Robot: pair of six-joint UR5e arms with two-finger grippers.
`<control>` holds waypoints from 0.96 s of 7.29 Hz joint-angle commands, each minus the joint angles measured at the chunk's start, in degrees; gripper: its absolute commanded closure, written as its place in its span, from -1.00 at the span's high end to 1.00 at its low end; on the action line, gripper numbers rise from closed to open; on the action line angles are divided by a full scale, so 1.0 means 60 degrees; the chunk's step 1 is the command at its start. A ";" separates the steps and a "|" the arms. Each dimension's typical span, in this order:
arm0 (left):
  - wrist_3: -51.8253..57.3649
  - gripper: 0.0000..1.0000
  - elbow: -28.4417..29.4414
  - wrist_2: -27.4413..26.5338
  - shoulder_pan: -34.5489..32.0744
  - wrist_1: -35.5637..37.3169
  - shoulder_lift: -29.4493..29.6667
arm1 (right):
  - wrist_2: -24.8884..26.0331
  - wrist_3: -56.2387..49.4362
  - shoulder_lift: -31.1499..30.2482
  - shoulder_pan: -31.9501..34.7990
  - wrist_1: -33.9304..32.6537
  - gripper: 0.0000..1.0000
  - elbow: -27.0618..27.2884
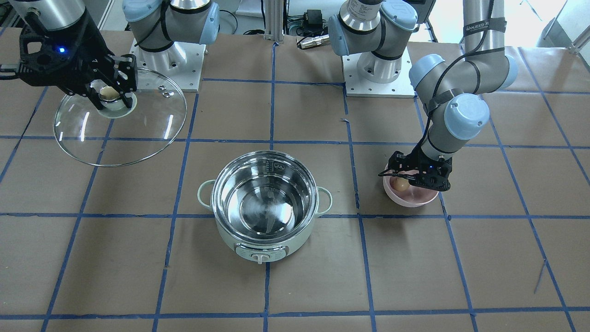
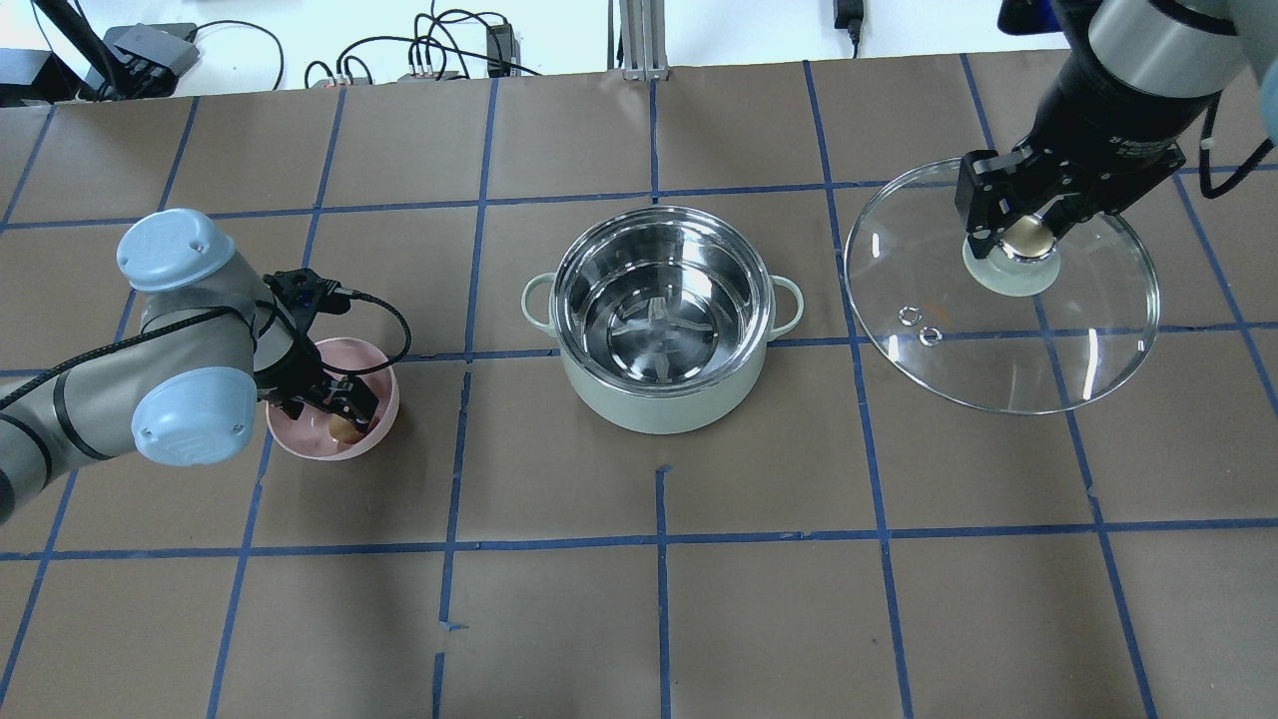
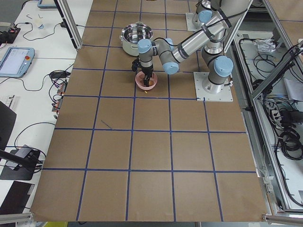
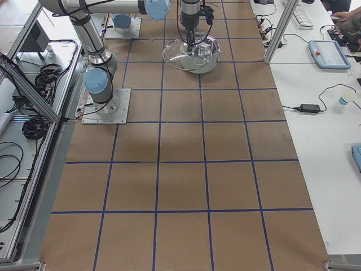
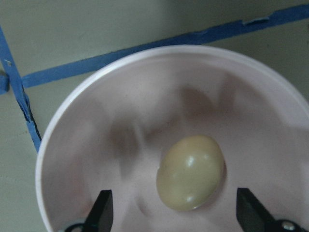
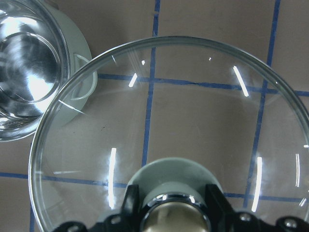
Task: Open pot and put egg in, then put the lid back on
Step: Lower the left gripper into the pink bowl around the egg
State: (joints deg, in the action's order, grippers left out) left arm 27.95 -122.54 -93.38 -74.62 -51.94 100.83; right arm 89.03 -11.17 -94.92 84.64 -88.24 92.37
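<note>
The mint-green pot [image 1: 230,240] stands open at the table's middle, its steel inside empty; it also shows in the overhead view [image 2: 649,404]. My right gripper [image 2: 1028,232] is shut on the beige knob of the glass lid [image 2: 1048,345] and holds it off to the pot's side. In the right wrist view the lid [image 6: 193,121] hangs beside the pot [image 6: 24,63]. The brown egg [image 5: 191,180] lies in a pink bowl [image 5: 96,145]. My left gripper [image 5: 176,213] is open, lowered into the bowl, its fingers on either side of the egg [image 1: 400,184].
The pink bowl [image 2: 381,394] stands on brown paper with blue tape grid lines, on my left of the pot. Both arm bases [image 1: 382,74] stand at the table's robot side. Cables and devices lie beyond the far edge [image 2: 449,60].
</note>
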 commanded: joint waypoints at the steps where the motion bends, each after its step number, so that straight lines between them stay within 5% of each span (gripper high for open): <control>1: -0.0014 0.81 0.0033 -0.0008 0.0000 -0.0030 0.0200 | 0.0000 0.0001 0.0000 0.0000 0.0000 -0.37 0.0000; 5: -0.0058 0.80 0.0034 -0.0067 -0.0014 -0.0045 0.0318 | 0.0000 0.0001 0.0000 0.0000 0.0000 -0.36 0.0000; 7: -0.0073 0.58 0.0033 -0.0052 -0.0014 -0.0059 0.0333 | -0.0014 -0.0014 0.0000 0.0000 0.0000 -0.35 0.0000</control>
State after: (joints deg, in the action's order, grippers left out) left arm 27.57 -122.33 -93.73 -74.70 -52.27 102.77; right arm 88.98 -11.22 -94.92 84.64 -88.24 92.37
